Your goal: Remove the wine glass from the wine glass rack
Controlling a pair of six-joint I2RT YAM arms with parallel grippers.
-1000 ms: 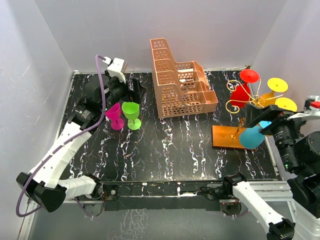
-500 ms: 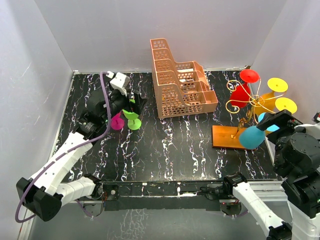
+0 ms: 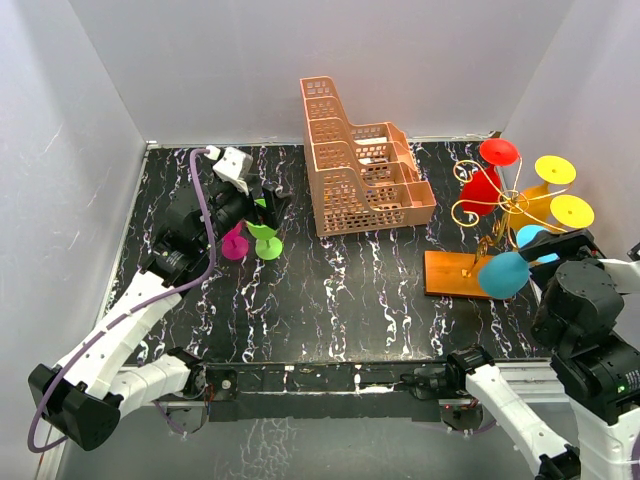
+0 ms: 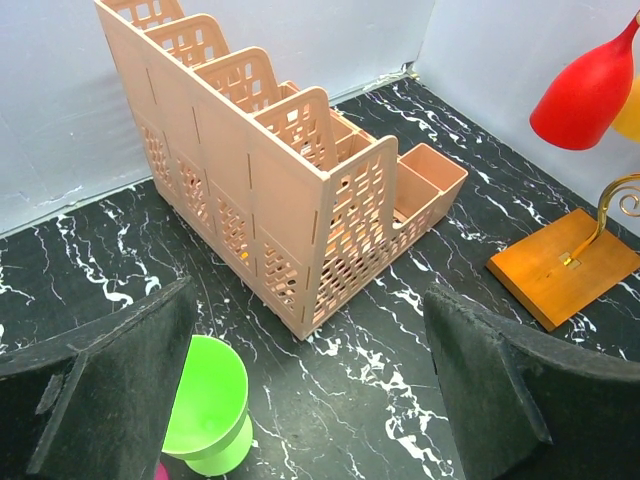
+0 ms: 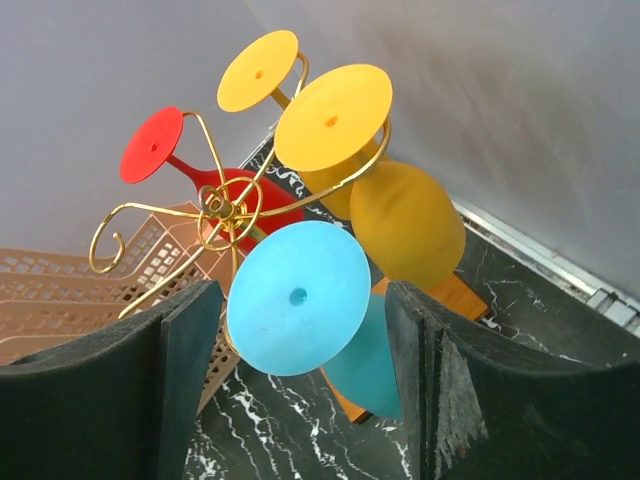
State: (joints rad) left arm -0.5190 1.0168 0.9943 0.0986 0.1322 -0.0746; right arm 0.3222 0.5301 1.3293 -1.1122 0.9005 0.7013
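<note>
The wine glass rack has an orange-brown base (image 3: 452, 272) and a gold wire stem with curled arms (image 3: 497, 207). A red glass (image 3: 484, 186), two yellow glasses (image 3: 556, 171) and a blue glass (image 3: 503, 273) hang on it upside down. In the right wrist view the blue glass (image 5: 298, 297) sits between my open right gripper's (image 5: 305, 400) fingers (image 5: 480, 400), untouched. The yellow glasses (image 5: 405, 225) and red glass (image 5: 152, 145) hang behind it. My left gripper (image 4: 310, 390) is open and empty, high above a green glass (image 4: 205, 405) at the table's left.
A peach lattice tiered basket (image 3: 358, 170) stands at the back centre, close in front of the left gripper (image 3: 262, 205). A magenta glass (image 3: 234, 243) and the green glass (image 3: 267, 240) stand on the black marble table (image 3: 340, 300). White walls enclose it.
The left gripper has stayed over the green and magenta glasses. The right wrist has swung round at the blue glass. The glasses stay where they were.
</note>
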